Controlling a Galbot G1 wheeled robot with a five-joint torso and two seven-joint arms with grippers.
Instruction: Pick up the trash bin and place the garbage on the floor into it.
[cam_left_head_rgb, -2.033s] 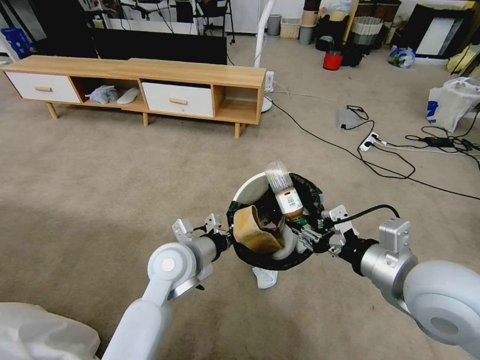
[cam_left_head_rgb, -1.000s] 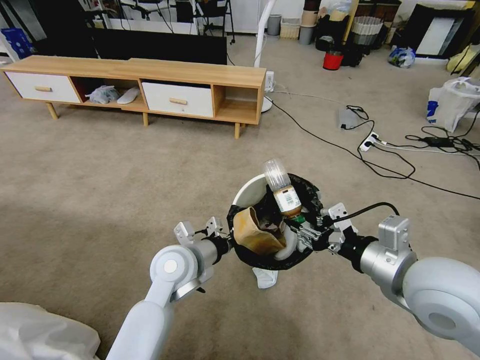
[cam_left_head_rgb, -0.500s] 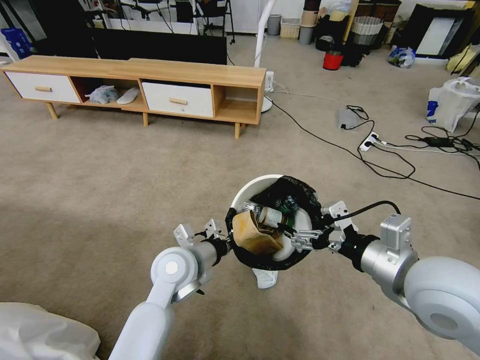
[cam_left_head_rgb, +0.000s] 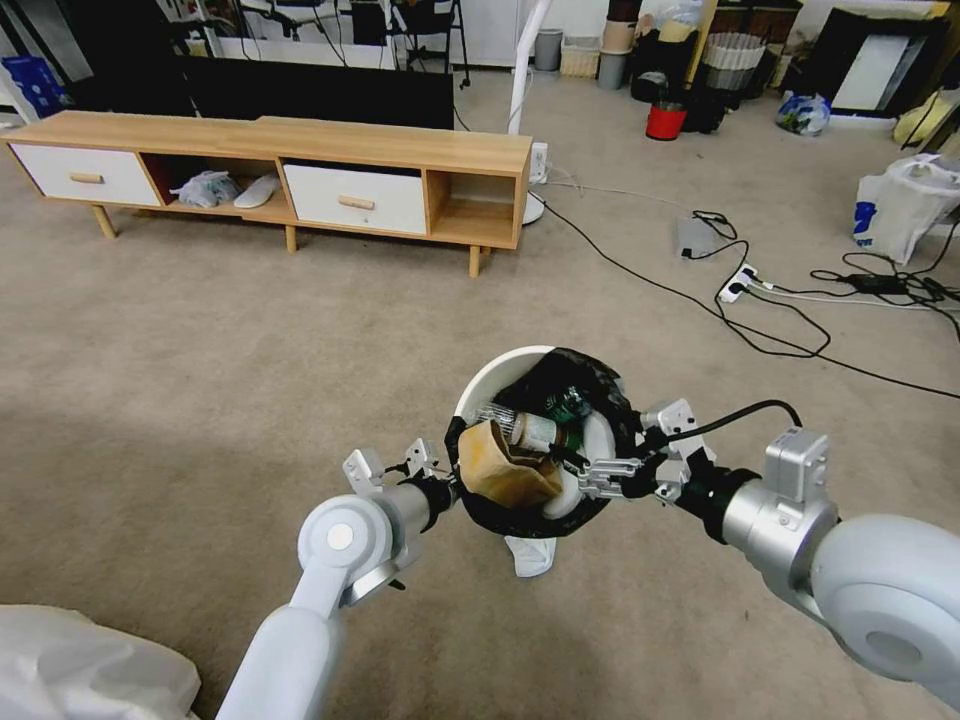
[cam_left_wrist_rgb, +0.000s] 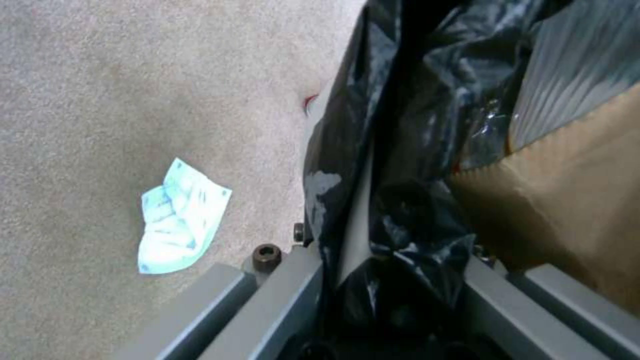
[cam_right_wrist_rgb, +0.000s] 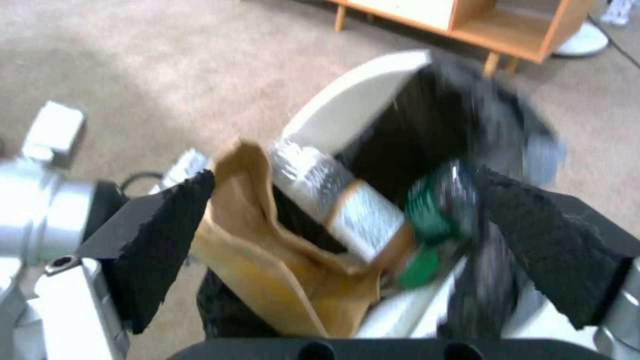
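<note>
The white trash bin (cam_left_head_rgb: 497, 375), lined with a black bag, hangs above the floor (cam_left_head_rgb: 200, 380). My left gripper (cam_left_head_rgb: 452, 478) is shut on its near rim; the left wrist view shows its fingers (cam_left_wrist_rgb: 293, 295) clamping rim and bag (cam_left_wrist_rgb: 400, 150). Garbage inside the bin: a brown paper carton (cam_left_head_rgb: 500, 467), a clear bottle (cam_left_head_rgb: 527, 428) lying on its side, and something green (cam_right_wrist_rgb: 433, 220). My right gripper (cam_left_head_rgb: 592, 478) hovers open over the bin's right rim, its pads (cam_right_wrist_rgb: 167, 240) wide apart on either side of the bottle (cam_right_wrist_rgb: 347, 205). A crumpled white tissue (cam_left_head_rgb: 530, 555) lies on the carpet below the bin.
A low wooden cabinet (cam_left_head_rgb: 300, 180) stands ahead to the left. Black cables and a power strip (cam_left_head_rgb: 740, 285) cross the carpet at right, near a white plastic bag (cam_left_head_rgb: 900, 210). A red bucket (cam_left_head_rgb: 665, 120) sits far back. Another white bag (cam_left_head_rgb: 80, 670) lies at my lower left.
The bottle, held tilted over the bin by my right gripper, has been let go and now lies inside. The right gripper opened and drew back slightly. The left arm still holds the bin.
</note>
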